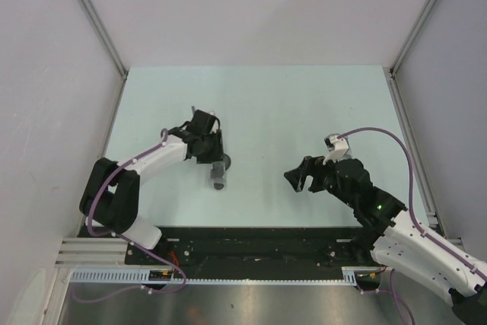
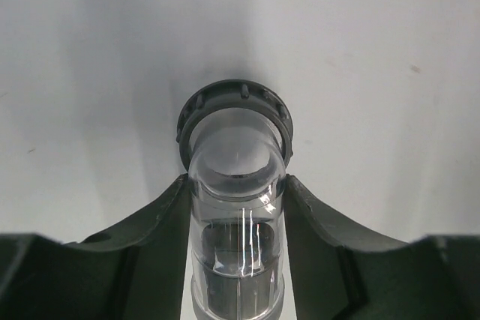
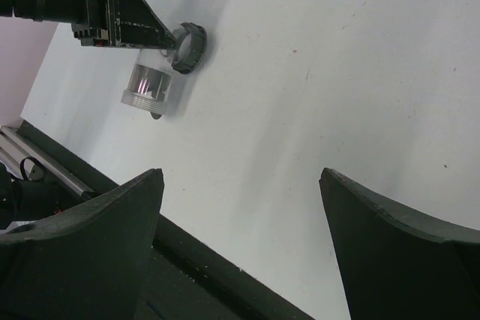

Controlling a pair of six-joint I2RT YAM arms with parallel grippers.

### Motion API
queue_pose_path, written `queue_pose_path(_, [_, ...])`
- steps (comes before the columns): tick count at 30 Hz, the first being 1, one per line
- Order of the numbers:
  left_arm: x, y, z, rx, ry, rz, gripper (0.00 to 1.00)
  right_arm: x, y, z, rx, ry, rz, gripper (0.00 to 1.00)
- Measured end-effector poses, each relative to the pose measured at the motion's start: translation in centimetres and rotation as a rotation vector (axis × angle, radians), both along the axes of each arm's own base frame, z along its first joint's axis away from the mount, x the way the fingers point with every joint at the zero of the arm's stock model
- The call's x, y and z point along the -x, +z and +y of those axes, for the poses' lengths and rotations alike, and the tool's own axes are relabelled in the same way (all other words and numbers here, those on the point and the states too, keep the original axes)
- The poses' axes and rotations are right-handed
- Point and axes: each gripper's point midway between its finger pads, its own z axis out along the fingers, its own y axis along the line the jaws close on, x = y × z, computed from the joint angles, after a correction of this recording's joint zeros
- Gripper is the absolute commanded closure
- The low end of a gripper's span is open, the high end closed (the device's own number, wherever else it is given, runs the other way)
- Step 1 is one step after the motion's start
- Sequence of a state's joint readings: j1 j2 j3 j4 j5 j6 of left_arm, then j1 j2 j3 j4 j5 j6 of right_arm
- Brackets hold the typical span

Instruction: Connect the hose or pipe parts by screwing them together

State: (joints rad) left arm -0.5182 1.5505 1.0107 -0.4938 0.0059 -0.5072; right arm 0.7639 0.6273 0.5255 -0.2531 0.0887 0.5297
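Observation:
One pipe part is a clear tube with a grey collar at its near end. A dark ribbed ring sits at its far end, and I cannot tell whether the ring is screwed on. My left gripper is shut on the tube, a finger pressing each side. From above, this gripper and the part are left of the table's centre. My right gripper hangs open and empty to the right, well apart. The right wrist view shows its open gripper, the ring and the tube.
The pale table is enclosed by white walls with metal corner posts. A black rail runs along the near edge, below the right gripper in its wrist view. Purple cables loop off both arms.

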Motion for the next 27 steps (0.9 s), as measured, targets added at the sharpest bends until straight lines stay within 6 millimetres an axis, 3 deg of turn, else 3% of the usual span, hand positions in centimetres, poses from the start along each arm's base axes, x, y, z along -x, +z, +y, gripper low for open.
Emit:
queue_pose_path(3, [0.1, -1.5, 3.1, 0.015, 0.147, 0.041, 0.74, 0.1, 0.0, -0.1, -0.002, -0.001, 0.000, 0.09])
queue_pose_path(4, [0.2, -1.8, 3.6, 0.018, 0.179, 0.050, 0.67, 0.1, 0.1, -0.1, -0.004, -0.001, -0.003, 0.10])
queue_pose_path(5, [0.5, -2.0, 3.9, 0.022, 0.204, 0.056, 0.48, 0.1, 0.2, -0.1, -0.006, -0.001, -0.005, 0.09])
queue_pose_path(7, [0.6, -1.8, 4.0, 0.036, 0.234, 0.050, 0.41, 0.2, 0.4, -0.2, -0.011, -0.002, -0.011, 0.09])
queue_pose_path(14, [0.1, 2.5, 3.4, 0.138, 0.262, -0.076, 0.05, -0.1, 0.2, 0.1, -0.005, -0.001, -0.009, 0.11])
queue_pose_path(20, [0.3, 6.5, 4.6, 0.181, 0.221, -0.205, 0.00, -1.1, -3.4, 3.9, 0.066, 0.053, 0.056, 0.10])
queue_pose_path(24, [0.0, 7.9, 8.3, 0.165, 0.273, -0.279, 0.00, -1.5, -7.0, 7.9, 0.181, 0.077, 0.119, 0.07])
queue_pose_path(27, [0.2, 8.8, 10.7, 0.120, 0.292, -0.335, 0.00, -2.0, -7.4, 12.3, 0.233, 0.098, 0.106, 0.03])
